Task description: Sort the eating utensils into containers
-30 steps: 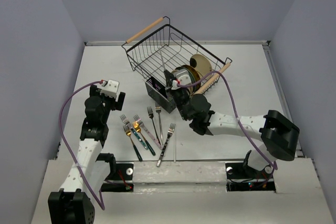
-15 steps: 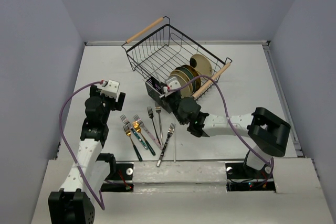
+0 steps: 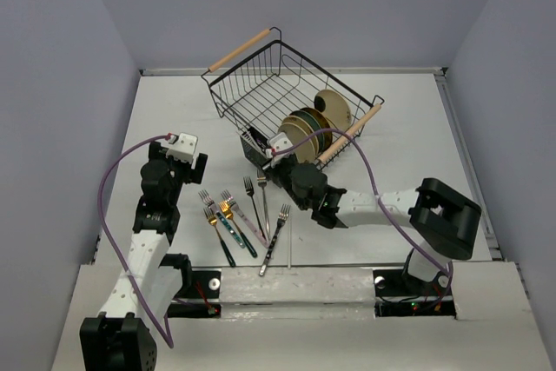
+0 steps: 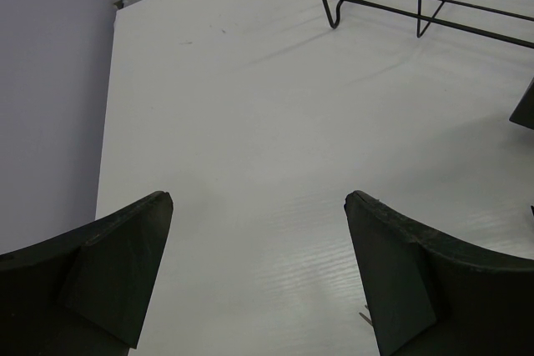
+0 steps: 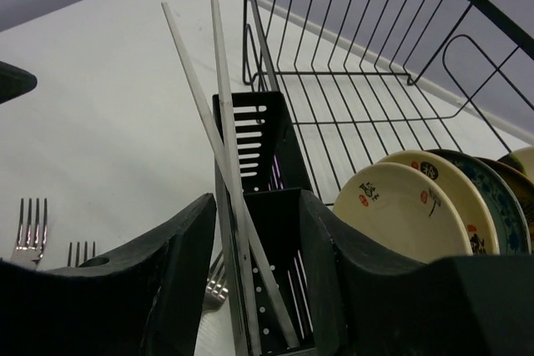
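Several forks (image 3: pixel 234 213) lie side by side on the white table in front of the arms, silver, gold-headed and dark-handled. The black slotted caddy (image 3: pixel 257 146) stands against the wire basket's near corner. My right gripper (image 3: pixel 272 162) hangs over it. In the right wrist view the right gripper (image 5: pixel 259 289) is open astride the caddy's (image 5: pixel 260 135) near compartment, where two silver utensil handles (image 5: pixel 227 164) stand leaning, close to the left finger (image 5: pixel 167 273). My left gripper (image 4: pixel 259 198) is open over bare table, holding nothing, left of the forks.
A big black wire basket (image 3: pixel 261 84) with wooden handles sits tilted behind the caddy, holding a row of round plates (image 3: pixel 310 125). The plates (image 5: pixel 400 206) are just right of my right gripper. Fork heads (image 5: pixel 29 227) lie on the table to its left.
My right gripper has shifted slightly left and lower over the caddy and its jaws have opened, leaving the silver handle standing in the compartment. The left arm and the forks on the table have not moved.
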`<control>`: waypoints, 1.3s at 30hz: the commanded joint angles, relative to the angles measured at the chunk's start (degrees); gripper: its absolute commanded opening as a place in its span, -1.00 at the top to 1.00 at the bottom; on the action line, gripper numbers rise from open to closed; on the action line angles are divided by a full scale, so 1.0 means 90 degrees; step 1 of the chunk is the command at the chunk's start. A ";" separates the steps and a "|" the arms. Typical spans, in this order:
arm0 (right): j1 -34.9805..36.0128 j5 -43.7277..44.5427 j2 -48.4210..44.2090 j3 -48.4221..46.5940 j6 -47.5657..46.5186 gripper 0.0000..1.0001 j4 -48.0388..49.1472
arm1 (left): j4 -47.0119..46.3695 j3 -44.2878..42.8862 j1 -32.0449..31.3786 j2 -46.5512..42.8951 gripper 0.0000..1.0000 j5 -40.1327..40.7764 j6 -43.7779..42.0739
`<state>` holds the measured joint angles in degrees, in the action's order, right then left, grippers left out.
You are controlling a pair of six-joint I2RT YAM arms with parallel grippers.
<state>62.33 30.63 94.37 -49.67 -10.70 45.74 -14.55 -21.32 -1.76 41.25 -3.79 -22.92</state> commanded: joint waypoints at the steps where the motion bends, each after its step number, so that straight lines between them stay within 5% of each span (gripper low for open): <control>1: 0.0057 -0.0103 -0.0552 0.0040 0.0076 -0.05 -0.0208 | -0.0298 0.0054 0.0039 -0.0102 -0.98 0.0050 -0.0061; 8: 0.0125 -0.0083 -0.1723 -0.0641 0.0776 -0.07 -0.2061 | -0.0298 0.0045 0.0049 -0.0062 -0.98 0.0070 -0.0061; 14: 0.0778 0.0766 -0.1844 -0.2057 0.2758 -0.01 -0.6567 | -0.0308 0.0064 0.0049 -0.0111 -0.98 0.0060 -0.0051; 18: 0.1198 0.0659 -0.1463 -0.2196 0.4154 -0.02 -0.8288 | -0.0308 0.0074 0.0049 -0.0160 -0.98 0.0060 -0.0051; 24: 0.1815 0.0454 -0.0838 -0.2127 0.5766 -0.23 -0.9396 | -0.0308 0.0103 0.0049 -0.0257 -0.98 0.0060 -0.0051; 32: 0.2001 -0.0024 0.0247 -0.2177 0.6559 -0.26 -0.9750 | -0.0278 0.0113 0.0049 -0.0355 -0.98 0.0089 -0.0051; 36: 0.2001 -0.0064 0.0423 -0.1991 0.6706 -0.16 -0.9750 | -0.0278 0.0113 0.0049 -0.0365 -0.98 0.0070 -0.0051; 39: 0.1933 -0.0112 0.0608 -0.1932 0.6658 0.10 -0.9750 | -0.0278 0.0123 0.0049 -0.0326 -0.98 0.0050 -0.0051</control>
<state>80.23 30.04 98.65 -67.70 46.81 -40.58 -14.74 -20.99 -1.76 39.07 -3.55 -22.92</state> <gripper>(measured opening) 0.498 0.989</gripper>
